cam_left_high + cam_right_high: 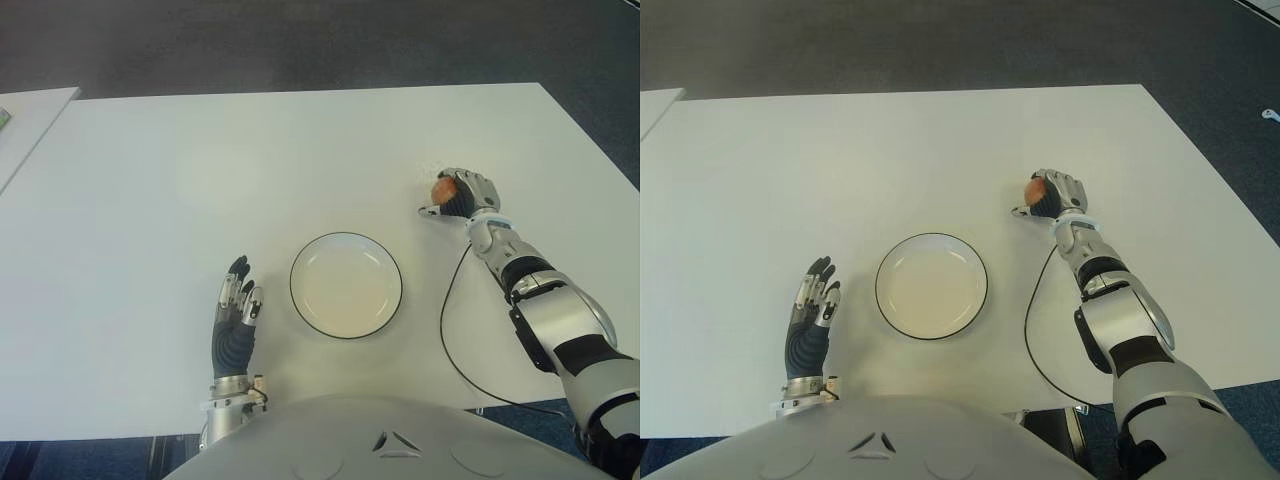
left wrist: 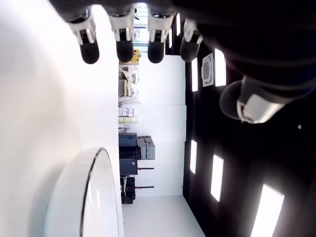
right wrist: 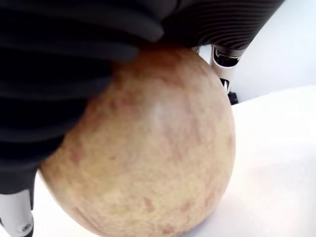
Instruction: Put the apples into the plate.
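My right hand [image 1: 462, 192] has its dark fingers curled around a round, yellowish apple flushed with red [image 3: 148, 153], which fills my right wrist view and presses up against my palm. The apple's underside meets, or nearly meets, the smooth white table [image 1: 300, 150]; I cannot tell whether it is lifted clear. Seen from my head, only a small reddish patch of the fruit shows on the left side of my closed fingers. A thin black cable [image 1: 445, 330] loops from my right forearm across the tabletop toward the near edge.

To the left of that hand and nearer to my body sits the shallow round white plate with a thin dark rim [image 1: 346, 285], holding nothing. The apple is well apart from it, on the plate's far right.

My left hand [image 1: 234, 320] shows just beside the plate on its left, fingers straight and relaxed, gripping nothing; in my left wrist view the black fingertips [image 2: 89, 52] stretch out along the table with the plate's edge close by.
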Robot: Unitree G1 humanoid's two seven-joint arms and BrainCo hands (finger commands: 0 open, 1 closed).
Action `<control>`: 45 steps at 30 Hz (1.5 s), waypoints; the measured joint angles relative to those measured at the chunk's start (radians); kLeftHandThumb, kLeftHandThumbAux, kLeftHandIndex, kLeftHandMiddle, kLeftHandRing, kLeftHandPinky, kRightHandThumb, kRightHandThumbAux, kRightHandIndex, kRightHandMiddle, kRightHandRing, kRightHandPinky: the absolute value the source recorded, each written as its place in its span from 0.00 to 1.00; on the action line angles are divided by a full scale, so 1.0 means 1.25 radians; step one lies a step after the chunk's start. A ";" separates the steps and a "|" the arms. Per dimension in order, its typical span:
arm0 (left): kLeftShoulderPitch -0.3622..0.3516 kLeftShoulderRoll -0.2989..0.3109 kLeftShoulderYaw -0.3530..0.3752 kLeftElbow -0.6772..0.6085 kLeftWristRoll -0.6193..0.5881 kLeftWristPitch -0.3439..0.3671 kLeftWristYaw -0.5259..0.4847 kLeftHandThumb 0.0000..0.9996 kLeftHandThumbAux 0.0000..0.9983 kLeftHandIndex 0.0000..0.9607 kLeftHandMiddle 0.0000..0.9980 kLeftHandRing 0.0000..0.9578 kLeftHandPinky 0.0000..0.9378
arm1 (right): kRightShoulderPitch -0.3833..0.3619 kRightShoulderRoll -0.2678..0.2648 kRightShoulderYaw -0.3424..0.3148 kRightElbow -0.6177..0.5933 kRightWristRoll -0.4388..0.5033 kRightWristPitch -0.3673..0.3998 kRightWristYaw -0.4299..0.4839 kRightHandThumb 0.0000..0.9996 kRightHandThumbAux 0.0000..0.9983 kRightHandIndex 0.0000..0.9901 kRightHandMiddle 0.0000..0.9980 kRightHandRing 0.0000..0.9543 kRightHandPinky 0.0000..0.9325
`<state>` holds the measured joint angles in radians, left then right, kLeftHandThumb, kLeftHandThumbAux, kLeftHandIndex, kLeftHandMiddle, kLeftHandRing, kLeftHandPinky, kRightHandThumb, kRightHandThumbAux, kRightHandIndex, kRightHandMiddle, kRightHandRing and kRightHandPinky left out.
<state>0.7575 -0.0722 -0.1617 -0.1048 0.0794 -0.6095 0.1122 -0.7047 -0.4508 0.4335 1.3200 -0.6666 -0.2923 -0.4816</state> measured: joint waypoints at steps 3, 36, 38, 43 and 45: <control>0.002 0.000 -0.004 -0.005 0.000 0.004 0.001 0.04 0.44 0.00 0.00 0.00 0.00 | 0.000 0.000 0.006 0.003 -0.002 0.000 -0.013 0.87 0.67 0.43 0.45 0.49 0.50; 0.016 0.000 -0.011 -0.042 -0.001 0.032 0.014 0.05 0.45 0.00 0.00 0.00 0.00 | -0.005 0.014 -0.010 0.004 0.008 0.036 -0.009 0.95 0.66 0.38 0.51 0.55 0.55; 0.017 0.000 -0.011 -0.042 -0.001 0.033 0.014 0.05 0.45 0.00 0.00 0.00 0.00 | -0.005 0.015 -0.010 0.004 0.008 0.037 -0.009 0.95 0.66 0.38 0.51 0.55 0.57; 0.017 0.000 -0.011 -0.042 -0.001 0.034 0.014 0.06 0.45 0.00 0.00 0.00 0.00 | -0.006 0.016 -0.012 0.004 0.008 0.039 -0.005 0.95 0.66 0.38 0.51 0.55 0.61; 0.017 0.000 -0.011 -0.042 -0.001 0.035 0.014 0.06 0.45 0.00 0.00 0.00 0.00 | -0.007 0.016 -0.013 0.004 0.008 0.039 -0.004 0.95 0.66 0.38 0.51 0.55 0.63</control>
<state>0.7786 -0.0718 -0.1750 -0.1577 0.0775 -0.5654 0.1302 -0.7128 -0.4314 0.4178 1.3249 -0.6569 -0.2437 -0.4870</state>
